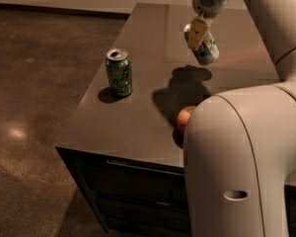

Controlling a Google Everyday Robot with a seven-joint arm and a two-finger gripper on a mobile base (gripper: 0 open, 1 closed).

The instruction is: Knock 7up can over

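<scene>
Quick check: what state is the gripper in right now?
Gripper: up against the tilted 7up can over the table; shut on it.

One apple [184, 119], two cans: a green can [119, 72], a 7up can [207, 48] held by one hand [196, 32] above one table [138, 117].

End effector [198, 34] seemingly grips 7up can [208, 49].
</scene>
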